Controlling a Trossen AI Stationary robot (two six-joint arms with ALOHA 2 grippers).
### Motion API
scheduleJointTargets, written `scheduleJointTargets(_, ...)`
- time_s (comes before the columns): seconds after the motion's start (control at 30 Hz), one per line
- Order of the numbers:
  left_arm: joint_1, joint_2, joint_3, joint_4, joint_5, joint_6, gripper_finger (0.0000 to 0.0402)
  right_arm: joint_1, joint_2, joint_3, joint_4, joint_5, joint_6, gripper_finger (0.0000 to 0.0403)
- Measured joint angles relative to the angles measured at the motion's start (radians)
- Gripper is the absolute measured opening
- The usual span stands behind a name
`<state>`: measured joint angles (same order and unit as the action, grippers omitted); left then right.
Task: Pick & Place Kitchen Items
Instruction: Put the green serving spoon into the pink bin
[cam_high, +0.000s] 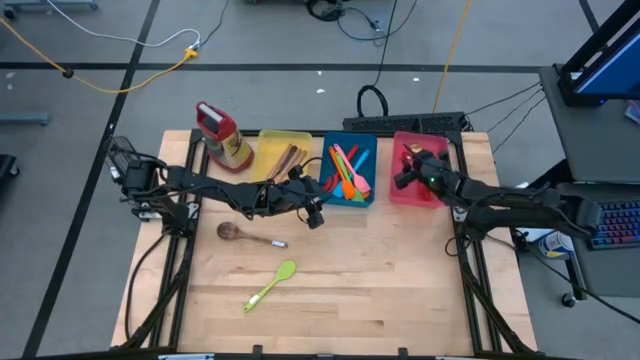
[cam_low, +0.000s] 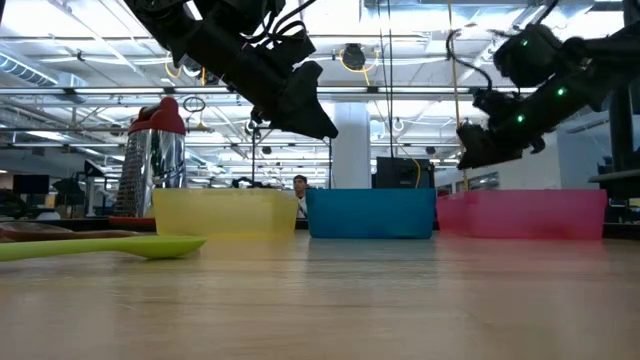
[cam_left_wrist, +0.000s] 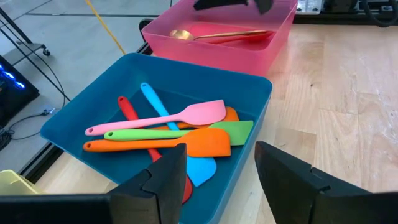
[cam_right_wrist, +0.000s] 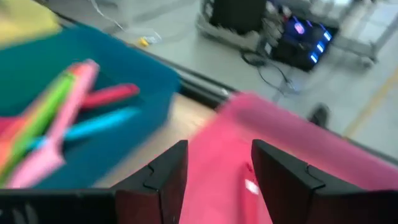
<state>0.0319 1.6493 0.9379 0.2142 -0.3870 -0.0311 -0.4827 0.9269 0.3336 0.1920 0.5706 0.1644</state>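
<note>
Left gripper (cam_high: 314, 215), fingers apart and empty, hovers by the blue tray (cam_high: 350, 170), nearer than the right to the wooden spoon (cam_high: 245, 235) lying roughly three-to-nine at its eight o'clock.

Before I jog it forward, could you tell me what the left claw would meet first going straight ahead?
Probably the blue tray: the open left claw points at its near corner, toward the orange spatula inside; depth is uncertain.
</note>
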Motion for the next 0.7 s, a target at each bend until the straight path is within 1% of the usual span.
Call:
scheduleJointTargets(0.2, 0.0, 0.0, 0.0, 0.0, 0.0, 0.0, 0.0196, 0.144, -0.056, 0.0, 0.118, -0.004, -0.053, 0.0174)
scheduleJointTargets(0.4, 0.0, 0.0, 0.0, 0.0, 0.0, 0.0, 0.0196, 0.304, -0.062, 0.0, 0.244, -0.123, -0.11, 0.0174)
scheduleJointTargets(0.57, 0.0, 0.0, 0.0, 0.0, 0.0, 0.0, 0.0196, 0.438, -0.059, 0.0, 0.296, -0.129, -0.16, 0.0174)
scheduleJointTargets(0.7, 0.0, 0.0, 0.0, 0.0, 0.0, 0.0, 0.0196, 0.543, -0.026, 0.0, 0.367, -0.131, -0.173, 0.0174)
